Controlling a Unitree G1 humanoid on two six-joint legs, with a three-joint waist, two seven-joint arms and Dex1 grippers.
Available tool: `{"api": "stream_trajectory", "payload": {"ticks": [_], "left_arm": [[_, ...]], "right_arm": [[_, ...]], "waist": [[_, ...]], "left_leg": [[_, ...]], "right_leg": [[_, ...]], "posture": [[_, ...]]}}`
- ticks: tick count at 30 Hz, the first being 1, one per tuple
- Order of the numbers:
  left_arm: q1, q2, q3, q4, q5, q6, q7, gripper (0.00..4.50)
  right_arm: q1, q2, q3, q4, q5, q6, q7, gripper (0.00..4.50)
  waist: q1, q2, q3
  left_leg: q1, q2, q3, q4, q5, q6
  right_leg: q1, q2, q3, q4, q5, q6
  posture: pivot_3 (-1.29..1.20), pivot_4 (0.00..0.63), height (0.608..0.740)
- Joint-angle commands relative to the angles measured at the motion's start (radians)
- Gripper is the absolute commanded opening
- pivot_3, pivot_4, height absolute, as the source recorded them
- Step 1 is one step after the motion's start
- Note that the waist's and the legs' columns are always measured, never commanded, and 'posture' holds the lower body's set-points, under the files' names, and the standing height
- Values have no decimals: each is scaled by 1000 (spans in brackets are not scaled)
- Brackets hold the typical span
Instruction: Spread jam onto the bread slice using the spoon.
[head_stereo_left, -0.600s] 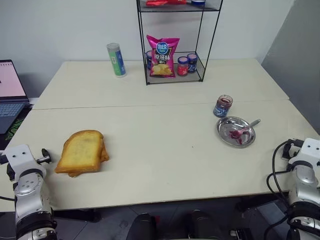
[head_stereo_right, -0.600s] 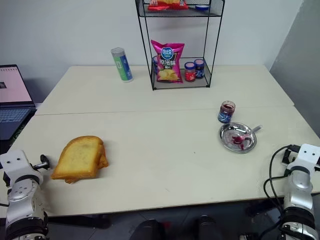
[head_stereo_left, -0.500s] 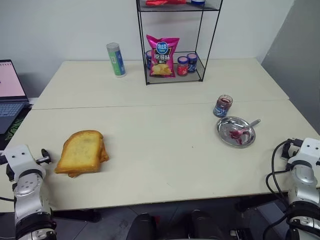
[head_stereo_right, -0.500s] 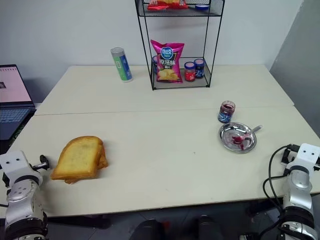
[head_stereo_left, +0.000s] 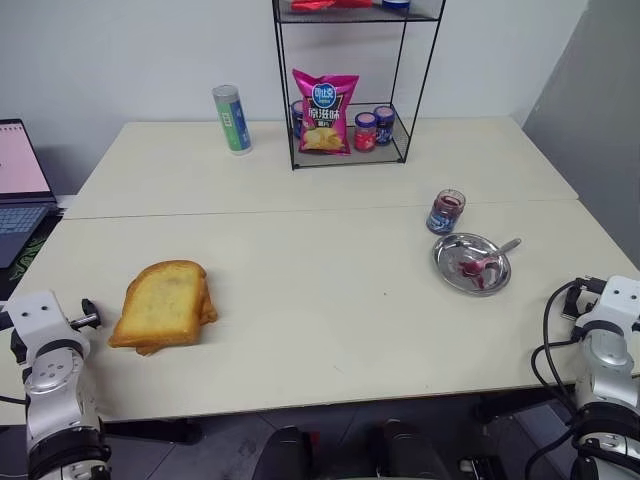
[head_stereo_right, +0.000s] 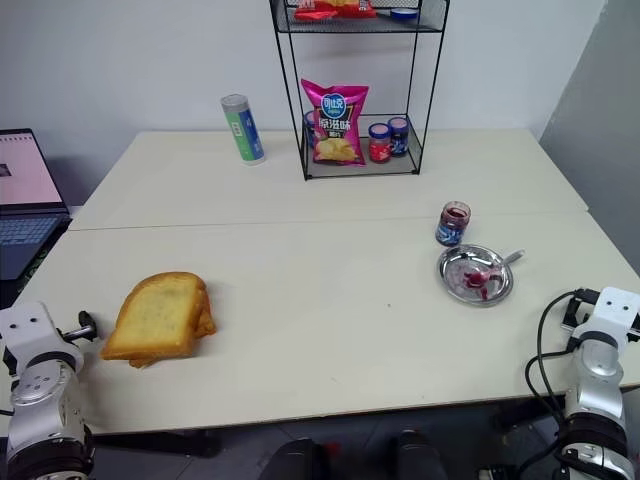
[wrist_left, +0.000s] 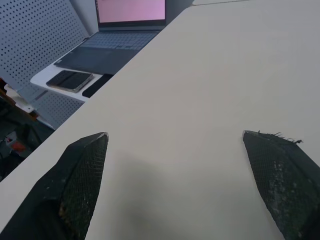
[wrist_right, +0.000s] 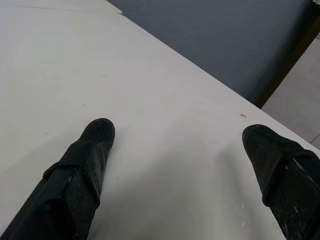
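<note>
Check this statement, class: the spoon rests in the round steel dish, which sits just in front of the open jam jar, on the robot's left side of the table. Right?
Wrong side. The left eye view shows the spoon in the round steel dish, just in front of the jam jar, on the robot's right side of the table.

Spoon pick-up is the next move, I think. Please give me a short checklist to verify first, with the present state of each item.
1. Spoon reachable: ok, it lies in the steel dish, handle over the rim.
2. Right gripper free: ok, open, nothing between the fingers.
3. Left gripper free: ok, open.
4. Jam jar uncovered: ok, no lid.
5. Bread slice exposed: ok, nothing covers the top slice.
6. Jam on spoon: cannot tell how much.
</note>
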Motion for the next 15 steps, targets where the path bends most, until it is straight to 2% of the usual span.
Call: {"api": "stream_trajectory", "payload": {"ticks": [1,3,7,10,13,15], "left_arm": [[11,47,33,-36,-11,25,-15,4500],[22,89,51,-71,-48,36,-87,4500],[30,167,135,-113,-227,151,-305,4500],[74,230,177,-159,-380,344,-504,4500],[120,263,209,-197,-466,472,-601,4500],[235,281,255,-316,-592,644,-710,4500]], "right_arm": [[-26,-19,-10,-118,29,41,26,4474],[-47,-35,9,-228,86,70,130,4474],[-60,-64,76,-471,244,231,371,4474],[-87,-130,197,-611,269,321,543,4474],[-112,-147,258,-678,315,397,641,4474],[-144,-159,353,-743,365,472,761,4474]], "waist": [[0,0,1],[-4,1,3],[-15,1,6],[-16,1,6],[-20,1,6],[-20,0,7]], "left_leg": [[0,0,0,0,0,0],[-1,0,0,0,0,0],[-4,3,0,0,0,0],[-5,4,-1,0,-1,-2],[-5,5,-2,0,-2,-3],[-6,5,-4,0,-2,-3]], "right_leg": [[0,0,0,0,0,0],[-1,0,0,0,0,0],[-4,2,-1,0,0,0],[-4,2,-4,0,-1,-2],[-4,2,-6,-1,-2,-3],[-4,2,-9,-2,-3,-5]], "posture": [[0,150,740],[0,150,740],[0,150,740],[0,150,740],[0,150,740],[0,150,740]]}}
